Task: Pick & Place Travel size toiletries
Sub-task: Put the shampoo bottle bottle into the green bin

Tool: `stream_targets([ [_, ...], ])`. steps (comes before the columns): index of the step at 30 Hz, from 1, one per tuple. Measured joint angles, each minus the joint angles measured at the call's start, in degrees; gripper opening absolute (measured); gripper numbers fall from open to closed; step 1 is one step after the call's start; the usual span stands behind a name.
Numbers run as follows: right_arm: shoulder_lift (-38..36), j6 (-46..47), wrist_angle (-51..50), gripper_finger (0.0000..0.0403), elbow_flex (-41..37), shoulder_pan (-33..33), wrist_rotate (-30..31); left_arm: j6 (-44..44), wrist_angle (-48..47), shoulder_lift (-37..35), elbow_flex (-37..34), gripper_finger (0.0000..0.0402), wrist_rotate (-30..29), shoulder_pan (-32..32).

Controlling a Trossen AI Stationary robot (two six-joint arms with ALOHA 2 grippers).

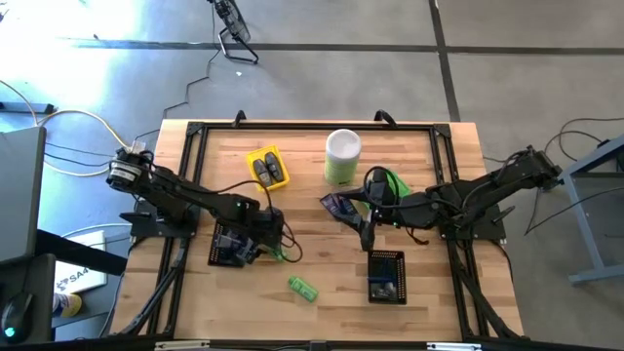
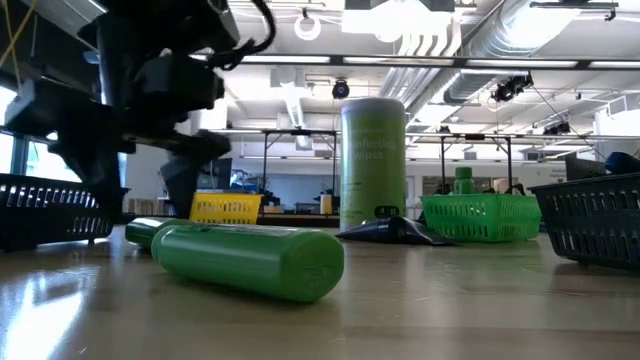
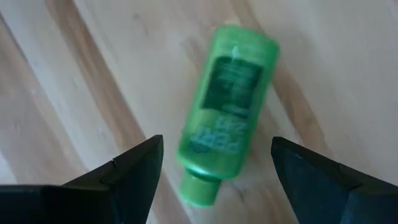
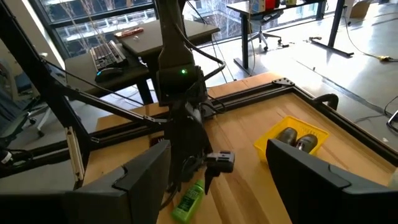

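Green plastic, a small bottle [image 3: 227,106] lies on its side on the wood table [image 1: 322,210], framed between the left gripper's [image 3: 214,174] wide-spread, empty fingers; the gripper hangs over it, probably lining up a grasp across its narrow body. In the high view this bottle [image 1: 285,255] sits toward eight o'clock from the table's centre. The right gripper [image 1: 369,232] waits open near centre, holding nothing.

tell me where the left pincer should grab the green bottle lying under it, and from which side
Probably across the middle of the green bottle, coming straight down from above. It lies flat on the table, and its labelled body sits between the open fingers of the left pincer; the cap end is narrower.
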Motion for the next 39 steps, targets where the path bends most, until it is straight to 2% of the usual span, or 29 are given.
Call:
stream_targets([
  [6,0.0,0.6,-0.8,0.0258,0.0,0.0,0.0,0.0,2.5,2.9,0.2,0.0294,-0.2,-2.4],
  [12,0.0,0.6,-0.9,0.0258,0.0,0.0,0.0,-0.5,1.5,5.1,0.3,0.0294,-3.2,-4.2],
  [19,0.0,0.6,-1.0,0.0258,0.0,0.0,0.0,-6.1,1.1,5.5,0.4,0.0294,-3.5,-4.0],
  [35,0.0,0.6,-1.0,0.0258,0.0,0.0,0.0,-31.4,2.4,5.7,0.3,0.0294,-3.2,-4.0],
  [39,0.0,0.6,-1.1,0.0258,0.0,0.0,0.0,-34.5,0.8,5.7,0.3,0.0293,-3.2,-4.0],
])
